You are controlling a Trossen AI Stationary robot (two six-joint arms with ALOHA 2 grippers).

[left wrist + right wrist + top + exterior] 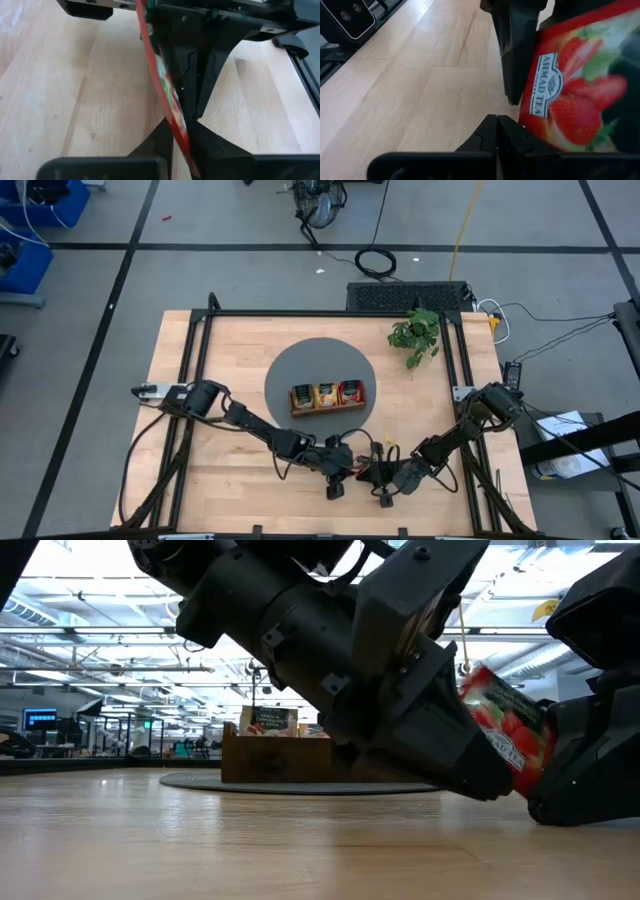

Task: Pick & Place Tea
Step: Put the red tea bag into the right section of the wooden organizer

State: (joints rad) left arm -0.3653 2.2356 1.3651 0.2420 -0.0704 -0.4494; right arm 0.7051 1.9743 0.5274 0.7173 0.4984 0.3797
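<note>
1. The coming move turns on one red strawberry sachet (503, 730), which stands on edge between the two hands, well to the near side of the wooden tray (327, 396) and off the grey mat (300, 365), above bare desk (200, 480)
2. Left hand (336, 488): in its wrist view its fingers are narrowed onto the thin edge of the sachet (167, 95), so it appears to be holding the packet; the flat faces point sideways to these fingers
3. Right hand (384, 498): just beside the left hand, on the far side of the sachet from it. Its wrist view shows the printed face of the sachet (575, 100) very close, but its fingertips meet beside the packet, not on it, so this hand looks closed on nothing
4. Nearer arm: both are about equally near; the left one has the grip
5. From the sachet, the tray lies away from the near desk edge; any placing would, I judge, go that way
6. Counts: one sachet in hand; one tray with three compartments, showing green, yellow and red tea, how many packets in each I cannot tell; one leafy plant (416, 333) beyond the tray; two arms
</note>
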